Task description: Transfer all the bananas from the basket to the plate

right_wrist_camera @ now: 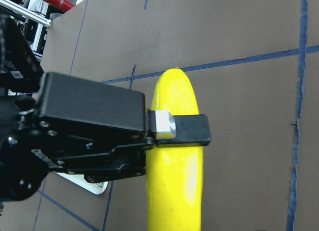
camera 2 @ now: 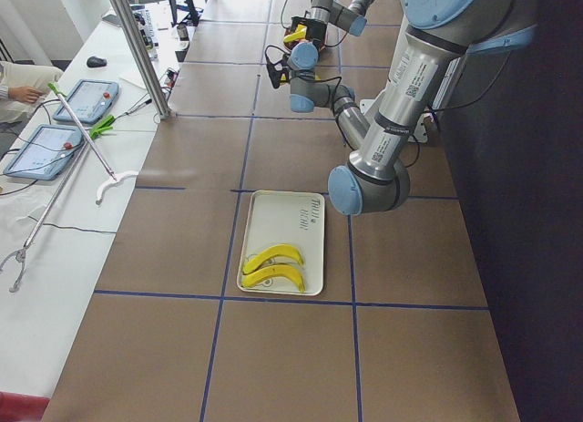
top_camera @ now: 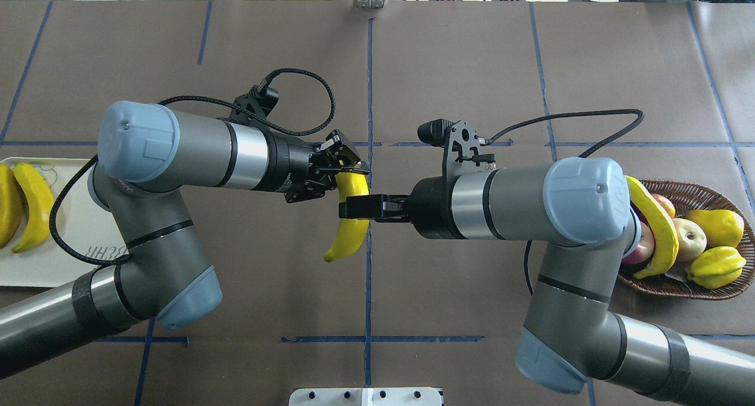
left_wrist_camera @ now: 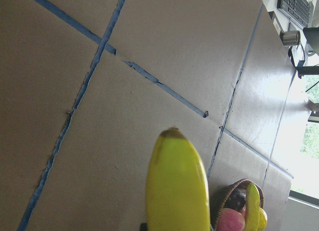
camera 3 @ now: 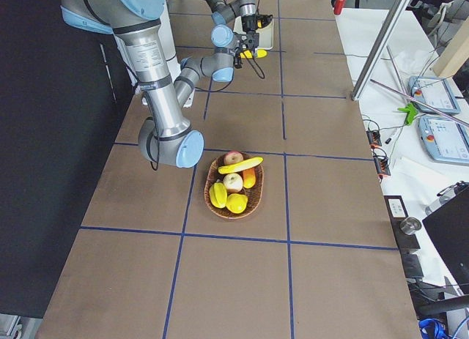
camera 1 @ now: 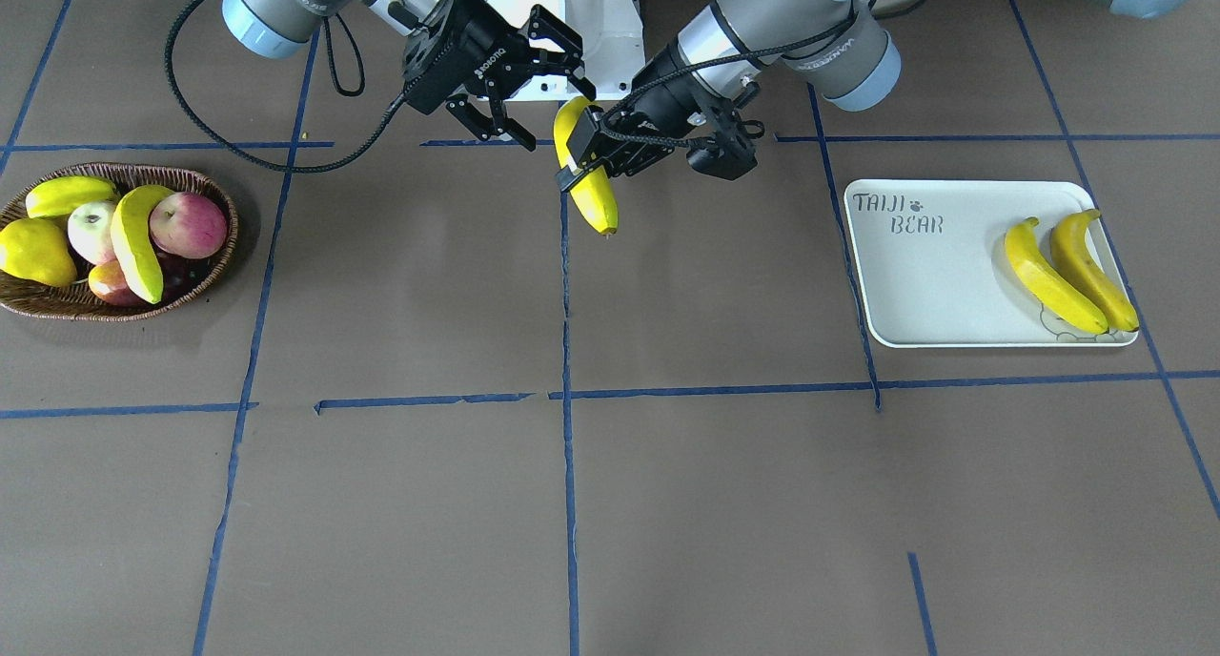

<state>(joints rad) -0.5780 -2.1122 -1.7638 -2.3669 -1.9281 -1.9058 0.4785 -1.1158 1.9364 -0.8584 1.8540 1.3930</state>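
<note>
A banana point(camera 1: 596, 198) hangs over the table's middle, and my left gripper point(camera 1: 583, 155) is shut on its upper half. The banana also shows in the overhead view point(top_camera: 348, 235) and in both wrist views point(left_wrist_camera: 177, 191) point(right_wrist_camera: 174, 191). My right gripper point(camera 1: 556, 116) is open close beside the banana's top end and grips nothing. Two bananas point(camera 1: 1048, 279) point(camera 1: 1091, 270) lie side by side on the off-white plate point(camera 1: 915, 284). One banana point(camera 1: 135, 241) lies across the other fruit in the wicker basket point(camera 1: 57, 308).
The basket also holds apples point(camera 1: 188, 225) and plump yellow fruit point(camera 1: 36, 251). The plate is at the robot's left end of the table and the basket point(top_camera: 678, 288) at its right end. Blue tape lines cross the brown table cover.
</note>
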